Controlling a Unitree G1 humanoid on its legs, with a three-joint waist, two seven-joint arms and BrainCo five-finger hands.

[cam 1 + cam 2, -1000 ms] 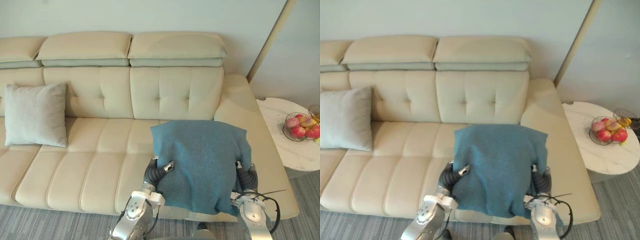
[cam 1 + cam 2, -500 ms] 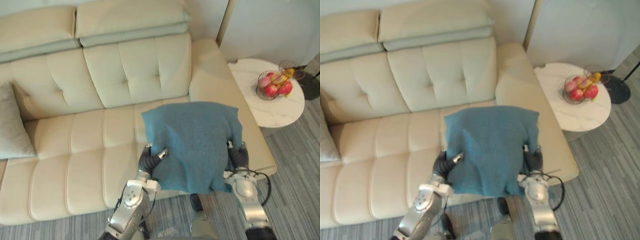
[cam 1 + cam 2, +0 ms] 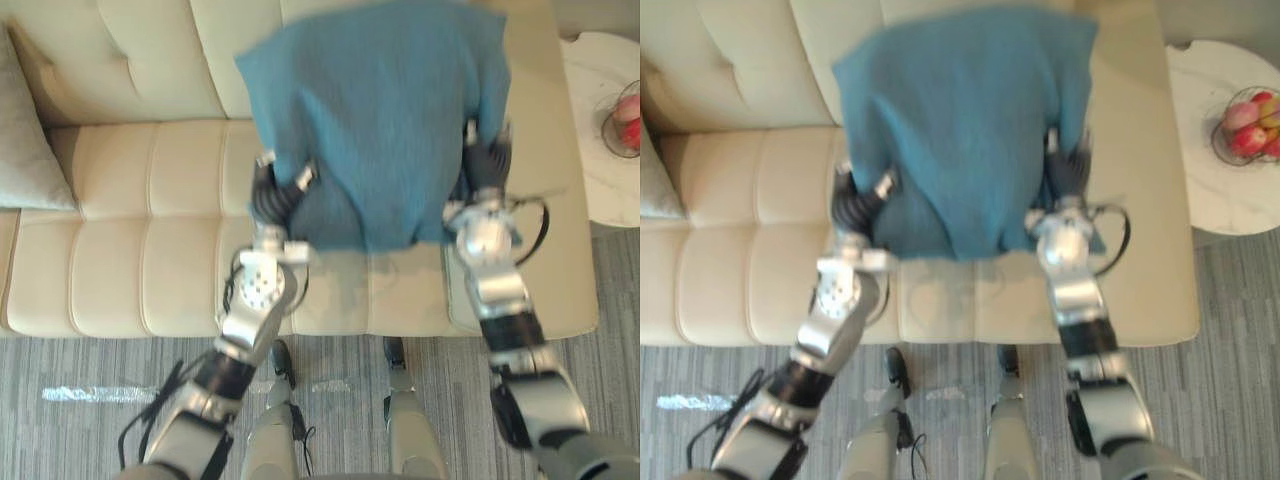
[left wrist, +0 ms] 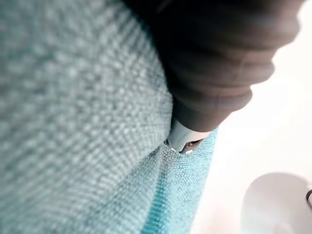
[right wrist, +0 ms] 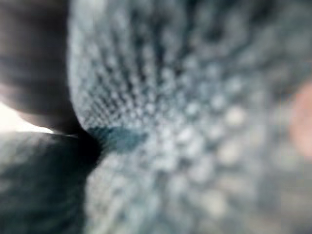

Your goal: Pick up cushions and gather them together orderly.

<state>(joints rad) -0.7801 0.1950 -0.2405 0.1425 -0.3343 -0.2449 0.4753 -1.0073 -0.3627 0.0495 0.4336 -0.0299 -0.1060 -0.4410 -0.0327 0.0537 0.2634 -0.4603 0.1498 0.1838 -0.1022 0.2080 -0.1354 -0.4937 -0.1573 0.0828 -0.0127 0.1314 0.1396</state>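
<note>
A teal cushion (image 3: 380,110) is held upright over the right half of the cream sofa (image 3: 130,260). My left hand (image 3: 272,192) grips its lower left edge, and its thumb (image 3: 303,178) lies on the front face and pinches the cloth. My right hand (image 3: 487,160) is against the cushion's right side, gripping its edge. Teal weave (image 4: 73,122) presses against the left hand's dark cover (image 4: 219,58), and the same cloth (image 5: 195,122) lies close in the right wrist view. A light grey cushion (image 3: 28,140) leans on the backrest at the far left.
A round white marble side table (image 3: 610,170) stands right of the sofa's arm, bearing a wire bowl of fruit (image 3: 1248,125). Grey striped carpet (image 3: 90,400) runs along the sofa's front edge. The seat between the two cushions is bare.
The whole picture has shifted: the camera now looks further down, onto the sofa's front edge and the carpet. The teal cushion stays between both hands, closer to the backrest.
</note>
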